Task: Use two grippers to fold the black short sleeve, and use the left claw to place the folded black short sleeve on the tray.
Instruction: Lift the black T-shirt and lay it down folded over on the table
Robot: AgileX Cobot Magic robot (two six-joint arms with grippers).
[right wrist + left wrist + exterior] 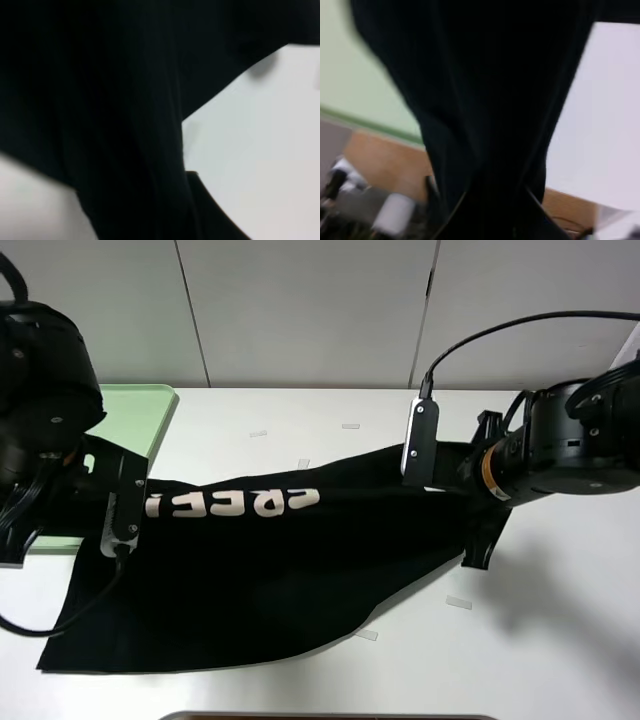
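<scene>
- The light green tray (pixel 145 415) lay at the far left of the white surface (pixel 560 640), partly hidden behind the left arm.
- The left tool (pixel 135 502) was closed on the left end of the black short sleeve (pixel 260 580); in the left wrist view the cloth gathered into a narrow bunch at this tool (pixel 490 215).
- The shirt stretched between both arms, with its upper edge lifted and its lower part spread on the surface, beside the tray and not on it.
- White letters (pixel 235 503) ran along the upper edge.
- Small tape pieces (pixel 458 602) were stuck on the surface near the shirt.
- The right tool (pixel 450 485) gripped the right end of the shirt; its wrist view was mostly filled with dark cloth.
</scene>
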